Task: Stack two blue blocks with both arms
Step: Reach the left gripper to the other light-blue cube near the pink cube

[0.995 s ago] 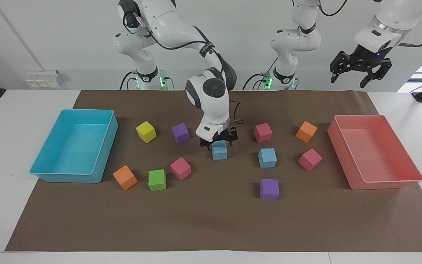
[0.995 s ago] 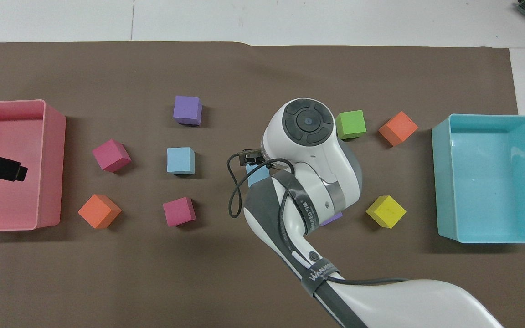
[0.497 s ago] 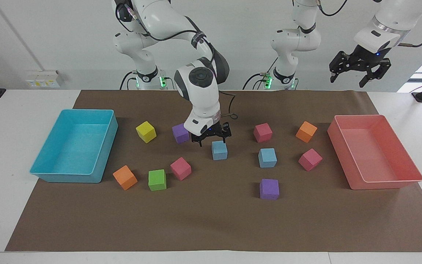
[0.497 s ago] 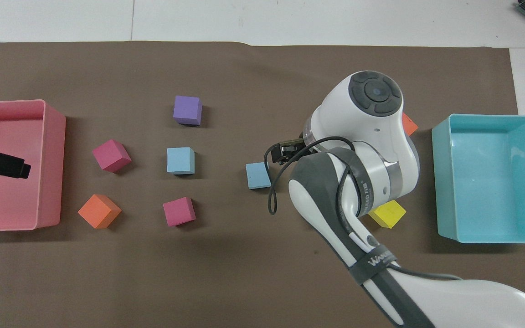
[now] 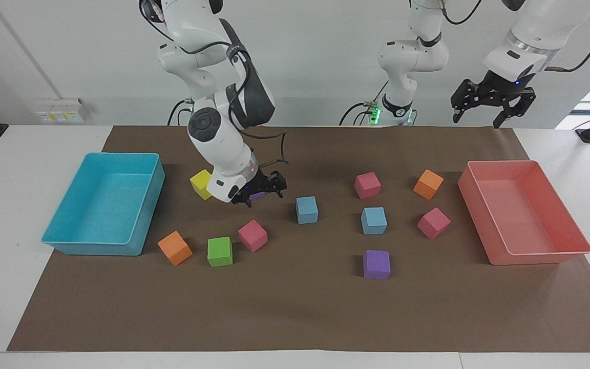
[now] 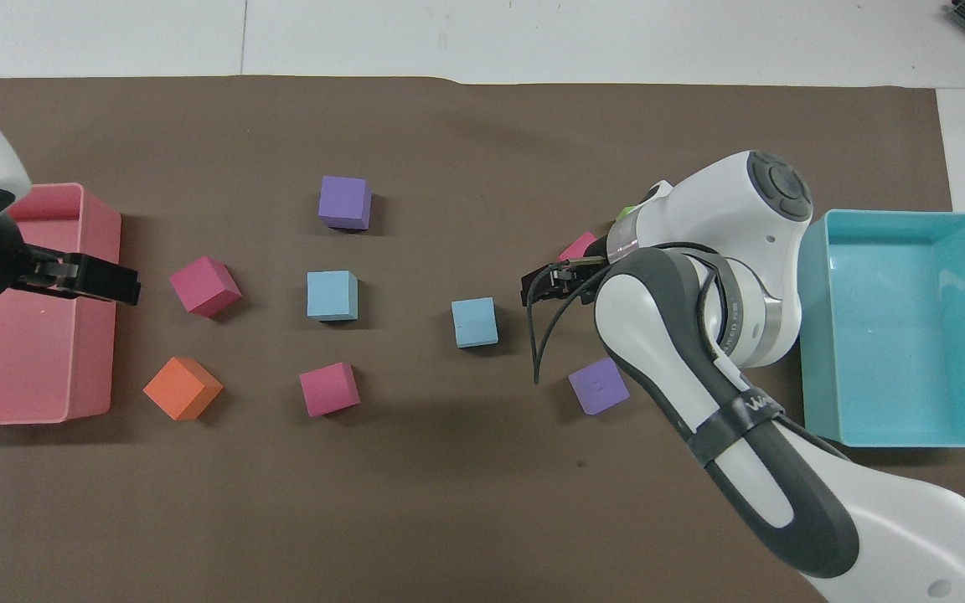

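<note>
Right gripper [image 5: 259, 193]: fingers spread, holding nothing, low over the brown mat [image 5: 295, 307] near a purple cube [image 6: 598, 386], between the yellow cube [image 5: 203, 183] and the blue block nearer the cyan tray [image 5: 307, 209], clear of that block. Left gripper [image 5: 489, 105]: fingers spread, empty, raised over the pink tray [image 5: 530, 256] at the left arm's end of the table. Second blue block [image 5: 374, 220]: flat on the mat, well apart from the first, toward the pink tray, neither stacked; cyan tray [image 5: 69, 241] at the right arm's end.
</note>
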Action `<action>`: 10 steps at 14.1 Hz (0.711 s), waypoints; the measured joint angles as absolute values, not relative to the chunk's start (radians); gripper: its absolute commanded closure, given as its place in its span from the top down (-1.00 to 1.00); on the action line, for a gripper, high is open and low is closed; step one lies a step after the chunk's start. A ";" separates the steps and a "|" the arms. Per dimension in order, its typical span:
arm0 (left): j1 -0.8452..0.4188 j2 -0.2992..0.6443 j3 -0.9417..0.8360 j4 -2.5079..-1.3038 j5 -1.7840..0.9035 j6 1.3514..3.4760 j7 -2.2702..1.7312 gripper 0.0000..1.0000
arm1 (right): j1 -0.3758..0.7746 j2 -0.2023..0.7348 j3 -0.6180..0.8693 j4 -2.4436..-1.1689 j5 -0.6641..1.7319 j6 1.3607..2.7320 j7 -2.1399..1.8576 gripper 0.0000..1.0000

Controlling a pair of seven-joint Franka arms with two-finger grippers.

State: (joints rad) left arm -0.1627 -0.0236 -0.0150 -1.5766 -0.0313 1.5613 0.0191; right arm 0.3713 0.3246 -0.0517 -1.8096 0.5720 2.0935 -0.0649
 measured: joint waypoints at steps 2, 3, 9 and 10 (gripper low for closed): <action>-0.185 -0.017 -0.015 -1.622 -0.031 1.623 -0.005 1.00 | 0.373 0.326 -0.051 -1.865 0.648 2.144 -0.116 1.00; -0.194 -0.014 -0.015 -1.646 -0.031 1.653 -0.011 1.00 | 0.372 0.328 -0.052 -1.884 0.684 2.151 -0.145 0.93; -0.224 0.010 -0.016 -1.779 -0.031 1.834 -0.060 1.00 | 0.362 0.338 -0.054 -1.929 0.821 2.163 -0.231 -1.00; -0.234 0.024 -0.016 -1.791 -0.031 1.862 -0.076 1.00 | 0.362 0.338 -0.054 -1.936 0.845 2.165 -0.231 -1.00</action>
State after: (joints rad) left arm -0.2337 0.0240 -0.0159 -1.7907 -0.0313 1.8621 -0.0757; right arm 0.3616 0.3383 -0.0536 -1.9355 0.8454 2.1645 -0.2313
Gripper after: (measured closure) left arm 0.000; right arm 0.520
